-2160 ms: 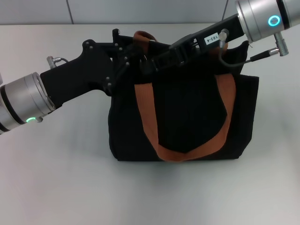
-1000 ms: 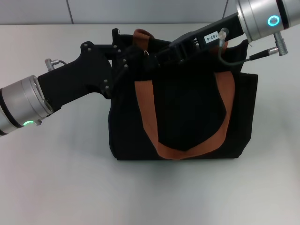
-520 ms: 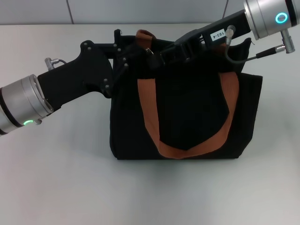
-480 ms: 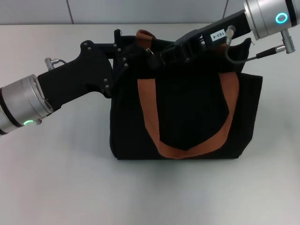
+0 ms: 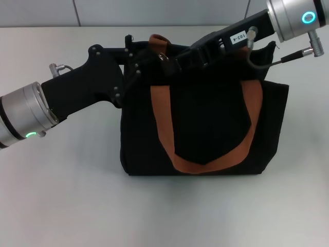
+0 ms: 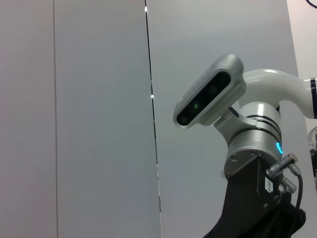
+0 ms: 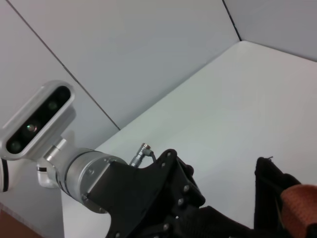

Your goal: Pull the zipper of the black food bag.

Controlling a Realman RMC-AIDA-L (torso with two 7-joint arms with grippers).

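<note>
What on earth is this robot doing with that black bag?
It is working on the zip along the top of the black food bag, which stands upright on a white table. The left gripper and the right gripper both reach to the bag's top edge near its left end. The zipper pull itself is hard to make out.

Silver arm cuffs with green and cyan lights, black screwed gripper housings, grey cable
</note>
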